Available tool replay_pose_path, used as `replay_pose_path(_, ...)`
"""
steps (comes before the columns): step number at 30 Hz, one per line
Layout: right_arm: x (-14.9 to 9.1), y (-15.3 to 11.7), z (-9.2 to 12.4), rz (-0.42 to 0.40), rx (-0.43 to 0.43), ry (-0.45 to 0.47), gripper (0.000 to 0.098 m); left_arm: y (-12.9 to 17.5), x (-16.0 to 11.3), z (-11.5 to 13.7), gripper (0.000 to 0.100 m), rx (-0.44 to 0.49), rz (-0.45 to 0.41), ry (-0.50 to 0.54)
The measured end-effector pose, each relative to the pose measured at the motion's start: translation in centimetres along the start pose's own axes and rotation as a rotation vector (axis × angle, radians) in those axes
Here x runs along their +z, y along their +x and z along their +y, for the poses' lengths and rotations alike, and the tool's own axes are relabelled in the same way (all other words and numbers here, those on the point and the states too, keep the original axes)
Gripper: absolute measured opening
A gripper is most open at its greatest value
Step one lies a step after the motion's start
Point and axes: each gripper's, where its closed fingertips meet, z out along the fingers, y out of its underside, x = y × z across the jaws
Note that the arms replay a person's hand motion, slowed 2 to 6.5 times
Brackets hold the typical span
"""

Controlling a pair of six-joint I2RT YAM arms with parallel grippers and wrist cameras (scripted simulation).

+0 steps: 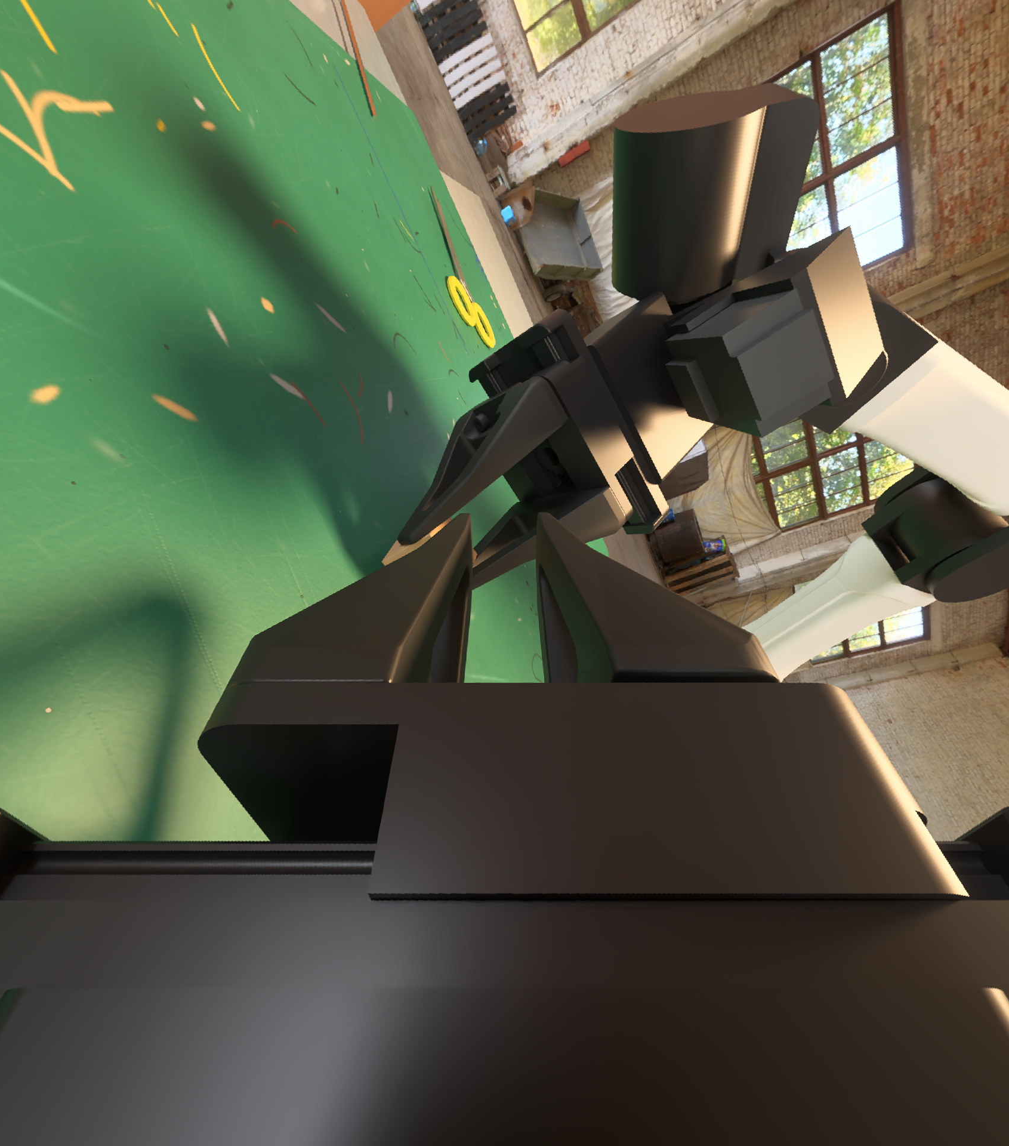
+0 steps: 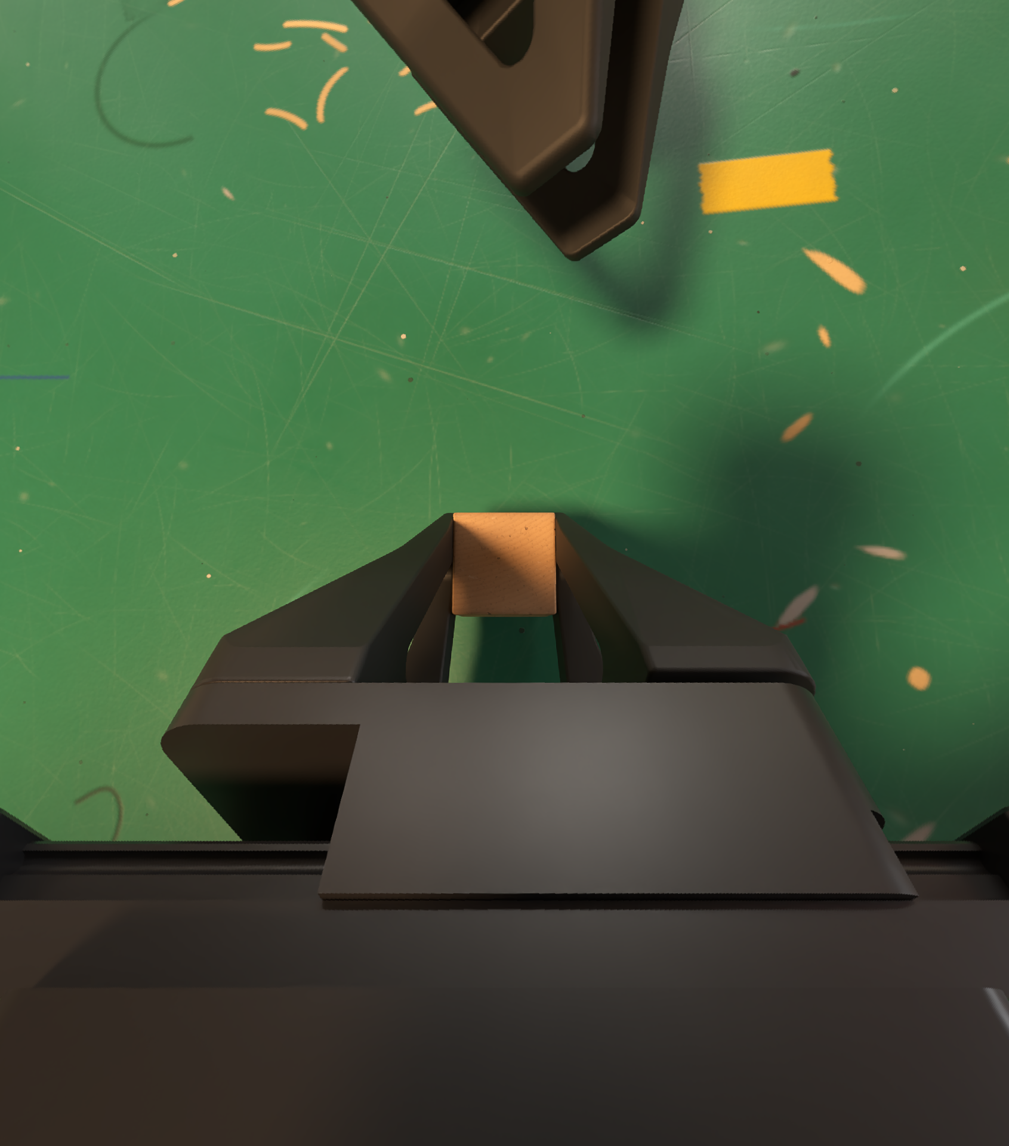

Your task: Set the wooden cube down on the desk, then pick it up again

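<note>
Right gripper (image 2: 503, 561) clamped on the wooden cube (image 2: 503, 563), jaws narrowed to the cube's width, one fingertip flat against each side face. Cube seated at the very tips of the jaws, its far edge level with the fingertip ends, its near edge open to the gap between the fingers. Seen from the right wrist view, held above the green tabletop (image 2: 241, 403), with scratched mat visible through the gap behind the cube and a dark shadow spread to the right. Whether the cube's underside touches the tabletop: cannot tell.

Left gripper (image 1: 502, 533) empty, jaws parted by a narrow gap, nothing between them. From the left wrist view, pointing toward the right gripper (image 1: 427, 533), close by, just short of its fingertips; only a small tan sliver of the cube (image 1: 405, 550) showing beside the nearer left finger. In the right wrist view, left gripper (image 2: 576, 242) hanging over the tabletop beyond the cube, apart from it.

On the tabletop: strip of yellow tape (image 2: 767, 181) off to the right of the left gripper, scattered orange flecks and scratches all over.
</note>
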Motion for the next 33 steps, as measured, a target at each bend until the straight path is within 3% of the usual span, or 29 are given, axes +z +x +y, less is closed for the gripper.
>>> replay_pose_path(19, 0.71, 0.24, 0.08, 0.027, -0.052, -0.026, 0.0250, -0.21, 0.06, 0.26, 0.017, 0.047, -0.017, -0.021)
replay_pose_path(33, 0.76, 0.34, 0.00, 0.044, -0.074, -0.026, 0.0250, -0.10, 0.11, 0.05, 0.017, 0.032, -0.008, -0.013)
